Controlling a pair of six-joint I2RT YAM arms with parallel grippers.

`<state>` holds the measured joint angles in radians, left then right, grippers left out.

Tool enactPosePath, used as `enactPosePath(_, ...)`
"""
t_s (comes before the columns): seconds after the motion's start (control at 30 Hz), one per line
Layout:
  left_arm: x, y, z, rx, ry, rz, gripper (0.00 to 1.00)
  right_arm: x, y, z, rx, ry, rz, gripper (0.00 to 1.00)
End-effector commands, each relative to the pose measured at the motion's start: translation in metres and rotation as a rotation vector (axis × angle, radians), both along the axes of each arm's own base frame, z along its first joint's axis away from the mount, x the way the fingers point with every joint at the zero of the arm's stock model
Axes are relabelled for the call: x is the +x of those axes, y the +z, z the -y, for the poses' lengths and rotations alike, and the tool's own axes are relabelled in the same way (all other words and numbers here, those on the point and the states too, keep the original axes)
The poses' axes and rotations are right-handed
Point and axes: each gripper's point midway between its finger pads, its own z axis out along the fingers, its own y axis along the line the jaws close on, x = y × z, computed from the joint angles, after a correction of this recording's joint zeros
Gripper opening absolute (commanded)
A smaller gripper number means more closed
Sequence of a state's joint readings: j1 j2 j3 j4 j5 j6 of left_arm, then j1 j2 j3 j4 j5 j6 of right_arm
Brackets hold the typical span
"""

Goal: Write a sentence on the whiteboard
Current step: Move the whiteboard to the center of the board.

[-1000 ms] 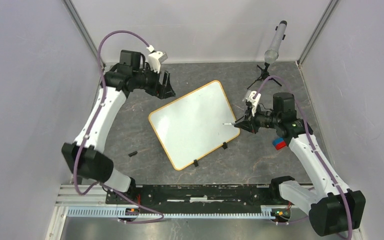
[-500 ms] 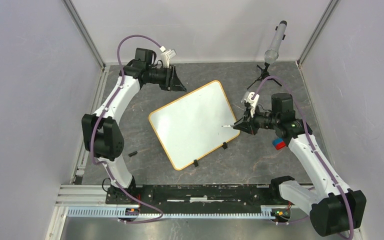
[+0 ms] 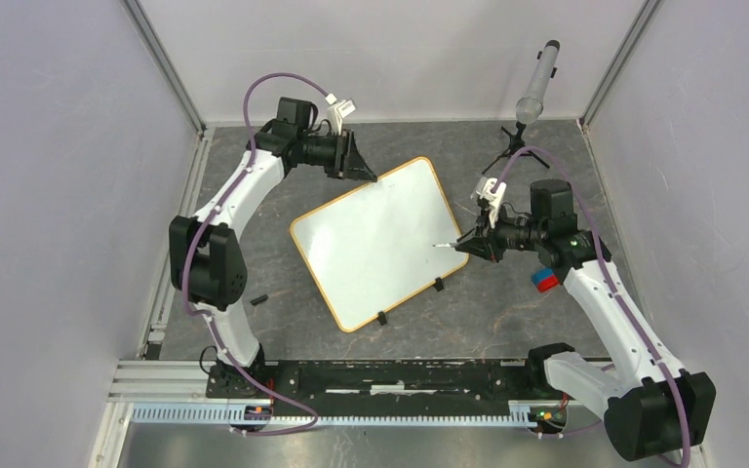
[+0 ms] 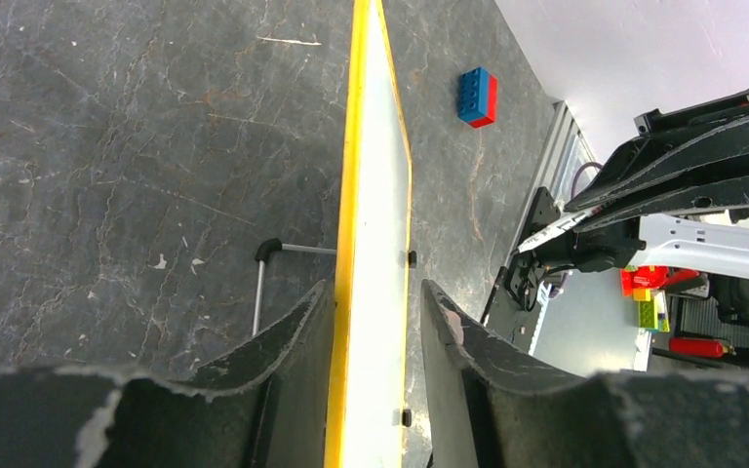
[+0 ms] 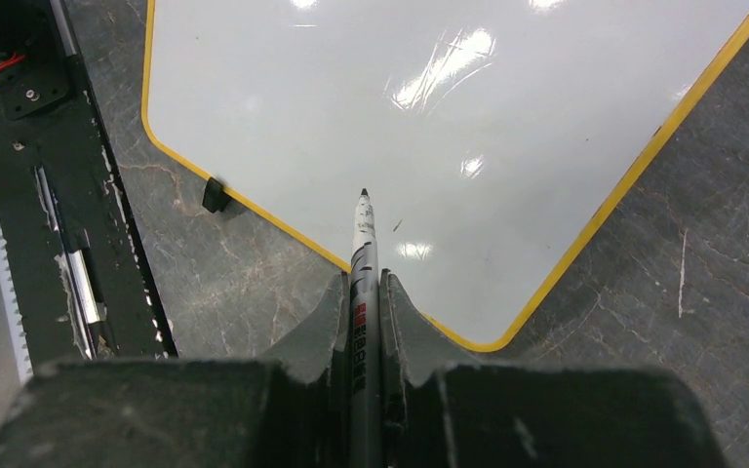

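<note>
And there was the whiteboard [image 3: 371, 244], propped up mid-table and turned askew, one rounded corner aimed at 1 o'clock; its face was glossy white, streaked with glare in the right wrist view, and a thin orange-tan frame ran all the way round; two small black clip feet [image 3: 439, 284] sat on the edge facing 5 o'clock.

Over at the board's 11 o'clock edge, the left gripper [image 4: 375, 288] straddled the frame; its jaws stood at a narrow gap with the board's edge running up between them; one finger [image 4: 293, 336] lay right against the yellow rim, while a sliver of space showed at the other; whether it was truly pinching the board, I could not tell.

At the board's 3 o'clock side, the right gripper [image 5: 364, 283] was clamped tight on a marker [image 5: 362, 244], a slim white barrel with a dark tip; the tip pointed inward over the white just inside the frame; contact with the surface could not be judged; a tiny dark tick [image 5: 397, 225] showed at 4 o'clock from the tip.

A red-and-blue block [image 3: 544, 281] lay on the table at 4 o'clock from the board, just beside the right arm.
</note>
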<state>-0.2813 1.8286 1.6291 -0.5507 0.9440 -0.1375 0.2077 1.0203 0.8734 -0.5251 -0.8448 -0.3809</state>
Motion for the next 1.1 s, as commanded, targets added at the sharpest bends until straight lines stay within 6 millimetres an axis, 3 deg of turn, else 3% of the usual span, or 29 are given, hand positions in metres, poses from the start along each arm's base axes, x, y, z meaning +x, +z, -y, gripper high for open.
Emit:
enactPosePath(0.0, -0.005, -0.007, 0.01, -0.005, -0.018, -0.024, 0.46, 0.002, 0.015, -0.002, 0.004, 0.014, 0.043, 0.0)
enactPosePath(0.17, -0.003, 0.003, 0.01, -0.007, -0.004, 0.002, 0.46, 0.0, 0.012, -0.001, -0.004, 0.013, 0.038, 0.0)
enactPosePath(0.27, -0.007, -0.006, 0.014, 0.019, -0.025, -0.011, 0.42, 0.0, 0.014, -0.001, -0.002, 0.014, 0.045, 0.0)
enactPosePath(0.47, -0.019, -0.023, 0.03, 0.051, -0.081, -0.036, 0.27, -0.001, 0.016, -0.002, 0.005, 0.017, 0.045, 0.0)
enactPosePath(0.67, -0.029, -0.031, 0.045, 0.07, -0.125, -0.044, 0.22, -0.004, 0.016, -0.003, 0.012, 0.029, 0.037, 0.0)
enactPosePath(0.8, -0.038, -0.038, 0.056, 0.078, -0.161, -0.057, 0.14, -0.005, 0.013, -0.005, 0.017, 0.035, 0.03, 0.0)
enactPosePath(1.07, -0.053, -0.049, 0.076, 0.105, -0.239, -0.06, 0.12, -0.009, 0.01, -0.009, 0.019, 0.055, 0.022, 0.0)
